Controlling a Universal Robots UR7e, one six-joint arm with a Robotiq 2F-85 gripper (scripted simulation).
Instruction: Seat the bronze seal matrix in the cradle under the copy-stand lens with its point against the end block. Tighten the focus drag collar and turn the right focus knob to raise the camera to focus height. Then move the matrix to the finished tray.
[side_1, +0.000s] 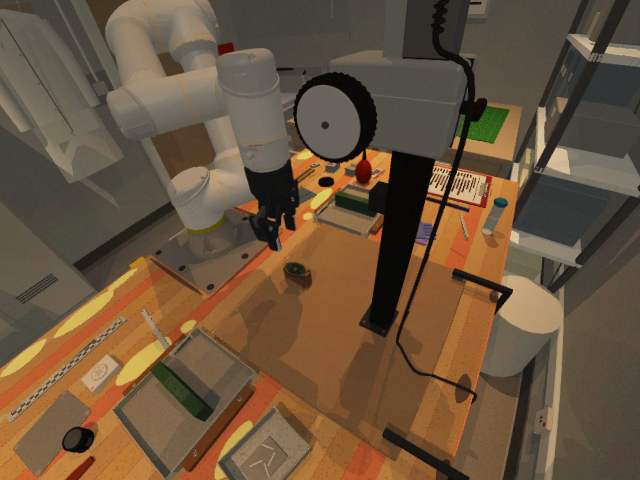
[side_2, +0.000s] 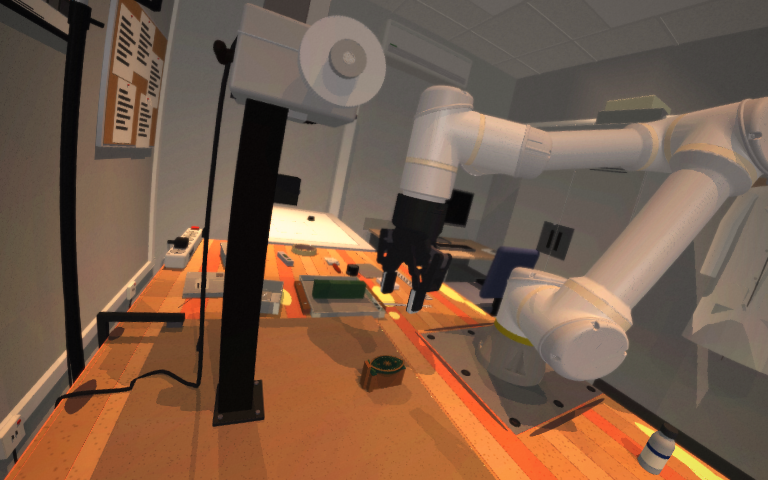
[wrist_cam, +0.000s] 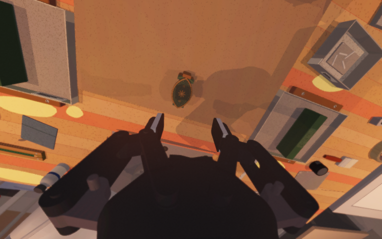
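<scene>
The bronze seal matrix (side_1: 298, 273) (side_2: 384, 371) (wrist_cam: 181, 90) lies on the brown baseboard, a pointed oval with a green engraved face up. It rests near the baseboard's edge on the arm's side. My gripper (side_1: 274, 227) (side_2: 403, 287) (wrist_cam: 187, 126) hangs well above the bench, a little short of the matrix, open and empty. The copy stand's black column (side_1: 400, 232) (side_2: 244, 255) rises from the baseboard. The camera head carries a large focus knob (side_1: 335, 118) (side_2: 342, 54). I cannot make out the cradle, the end block or the drag collar.
A grey tray with a green block (side_1: 185, 387) (wrist_cam: 298, 129) sits at one end of the bench, a similar tray (side_1: 351, 206) (side_2: 340, 294) at the other. A small square tray (side_1: 269, 454) (wrist_cam: 345, 55) lies nearby. A cable (side_1: 429, 289) trails down beside the column.
</scene>
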